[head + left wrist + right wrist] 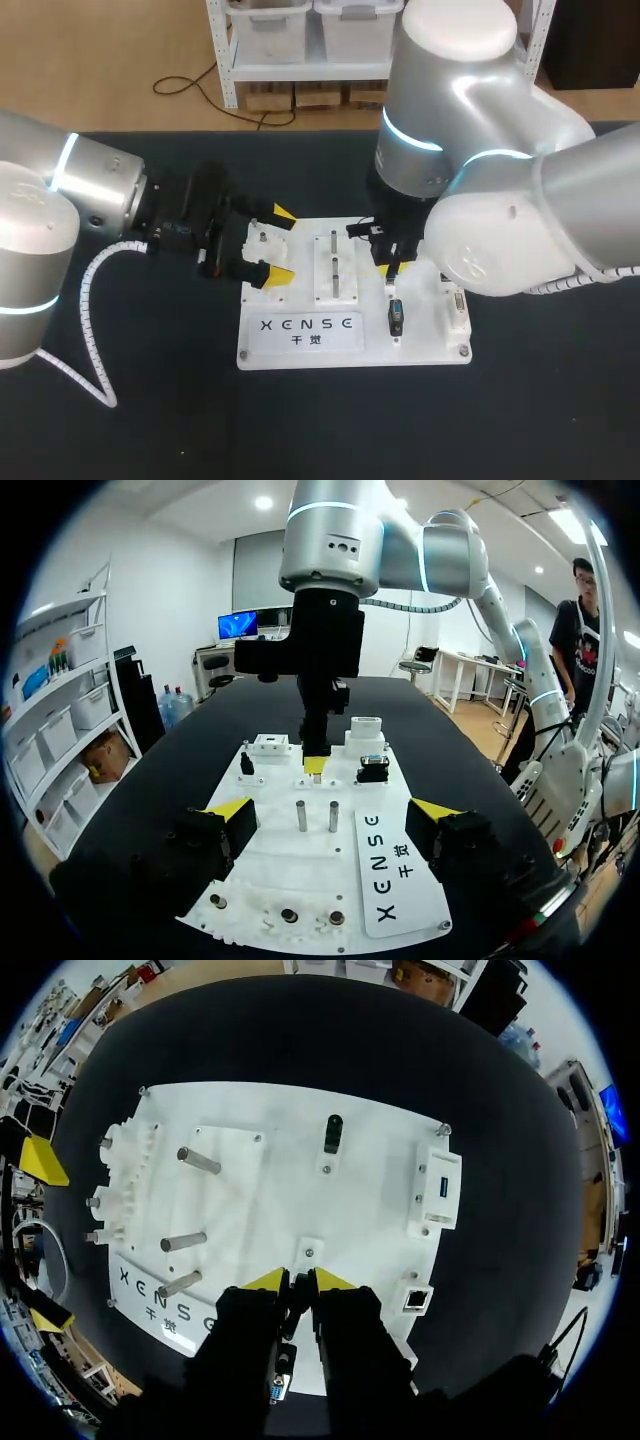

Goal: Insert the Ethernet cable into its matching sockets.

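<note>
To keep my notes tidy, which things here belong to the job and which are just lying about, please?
Job: square socket, likely Ethernet; white board; right gripper. The cable itself I cannot make out.
Lying about: blue socket; metal pegs; black connector.

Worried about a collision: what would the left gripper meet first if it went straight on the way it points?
Probably the three upright metal pegs on the white board, standing ahead of the open left gripper; depth and height are hard to judge.
</note>
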Motion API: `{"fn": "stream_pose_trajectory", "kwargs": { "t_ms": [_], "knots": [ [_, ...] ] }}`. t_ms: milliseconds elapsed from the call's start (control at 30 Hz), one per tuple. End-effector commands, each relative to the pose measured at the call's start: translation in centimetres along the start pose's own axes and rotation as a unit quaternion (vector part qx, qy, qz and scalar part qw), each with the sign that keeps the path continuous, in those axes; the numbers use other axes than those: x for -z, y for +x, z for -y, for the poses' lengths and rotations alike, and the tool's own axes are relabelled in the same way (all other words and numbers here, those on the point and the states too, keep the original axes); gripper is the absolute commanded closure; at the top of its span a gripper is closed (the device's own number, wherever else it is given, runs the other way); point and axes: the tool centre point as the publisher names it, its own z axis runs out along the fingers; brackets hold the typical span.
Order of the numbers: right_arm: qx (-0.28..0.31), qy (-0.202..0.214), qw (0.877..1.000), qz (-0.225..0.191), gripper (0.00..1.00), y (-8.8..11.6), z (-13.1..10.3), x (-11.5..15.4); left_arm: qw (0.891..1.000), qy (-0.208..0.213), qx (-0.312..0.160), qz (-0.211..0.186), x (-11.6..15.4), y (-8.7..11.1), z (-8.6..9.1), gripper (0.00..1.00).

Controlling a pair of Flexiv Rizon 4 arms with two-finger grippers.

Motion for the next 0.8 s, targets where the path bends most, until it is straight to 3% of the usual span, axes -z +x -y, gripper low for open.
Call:
{"fn": "stream_pose_trajectory", "kwargs": {
  "t_ms": [33,300,800],
  "knots": [
    [0.000,-0.007,1.000,-0.002,1.00,0.0,0.0,1.2,1.000,0.000,-0.001,0.002,0.0,0.2,0.0,0.00],
    [-0.008,-0.008,1.000,-0.002,1.00,0.5,1.1,3.2,1.000,0.000,-0.001,0.002,0.0,0.2,0.0,0.00],
    [-0.048,0.019,0.999,0.000,1.00,1.8,6.3,3.6,1.000,0.000,-0.001,0.002,0.0,0.2,0.0,0.00]
  ]
}}
